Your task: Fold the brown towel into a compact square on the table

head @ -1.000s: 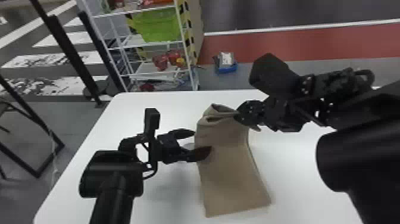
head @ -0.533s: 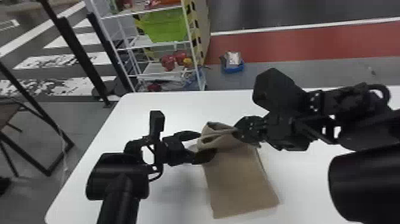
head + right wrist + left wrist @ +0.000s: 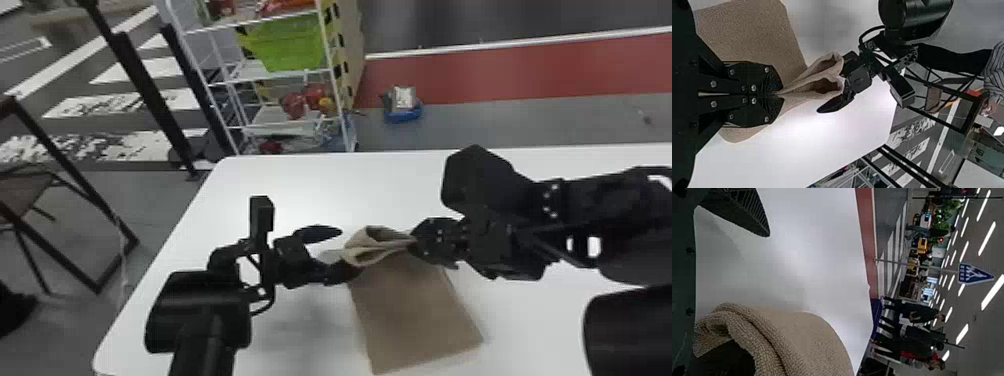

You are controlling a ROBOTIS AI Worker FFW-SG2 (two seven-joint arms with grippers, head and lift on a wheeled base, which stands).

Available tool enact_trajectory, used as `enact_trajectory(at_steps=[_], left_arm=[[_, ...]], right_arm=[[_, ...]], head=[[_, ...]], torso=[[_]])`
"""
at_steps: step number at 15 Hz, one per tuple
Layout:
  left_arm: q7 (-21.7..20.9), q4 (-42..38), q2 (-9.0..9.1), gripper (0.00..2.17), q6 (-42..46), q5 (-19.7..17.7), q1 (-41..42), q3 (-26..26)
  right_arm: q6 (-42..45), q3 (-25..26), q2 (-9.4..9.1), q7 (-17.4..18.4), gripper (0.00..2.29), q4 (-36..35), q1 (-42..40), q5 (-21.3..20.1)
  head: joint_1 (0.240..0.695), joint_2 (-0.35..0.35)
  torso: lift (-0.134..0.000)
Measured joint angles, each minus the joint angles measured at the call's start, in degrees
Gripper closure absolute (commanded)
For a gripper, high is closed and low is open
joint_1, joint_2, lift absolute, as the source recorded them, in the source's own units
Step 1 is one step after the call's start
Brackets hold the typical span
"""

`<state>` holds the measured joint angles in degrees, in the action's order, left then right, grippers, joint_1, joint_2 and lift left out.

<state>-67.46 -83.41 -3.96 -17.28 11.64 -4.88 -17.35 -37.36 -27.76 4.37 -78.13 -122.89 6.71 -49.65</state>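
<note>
Head view: the towel (image 3: 415, 315) was over the worktop (image 3: 310, 185), top raised; I judged it light and limp, best pinched at the doubled edge. Left wrist view: the left gripper (image 3: 760, 295) stood spread, one finger against the fold. Right wrist view: the right gripper (image 3: 780, 94) pinched the towel's gathered edge, facing the left.

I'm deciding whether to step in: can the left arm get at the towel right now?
Probably yes: the left gripper has open fingers at the towel's raised end, one partly covered by cloth, nothing between. The right gripper pinches it opposite.
</note>
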Motion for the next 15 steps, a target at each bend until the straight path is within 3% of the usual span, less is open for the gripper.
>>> enact_trajectory(at_steps=[8, 15], left_arm=[[0.1, -0.4, -0.27, 0.04, 0.3, 0.1, 0.6, 0.1], [0.7, 0.3, -0.26, 0.04, 1.0, 0.7, 0.1, 0.4]], right_arm=[[-1.0, 1.1, 0.45, 0.0, 1.29, -2.7, 0.6, 2.1], [-1.1, 1.0, 3.68, 0.0, 1.29, -5.1, -2.3, 2.6]], head=[[0.695, 0.291], [0.695, 0.278]], torso=[[-0.134], [-0.134]])
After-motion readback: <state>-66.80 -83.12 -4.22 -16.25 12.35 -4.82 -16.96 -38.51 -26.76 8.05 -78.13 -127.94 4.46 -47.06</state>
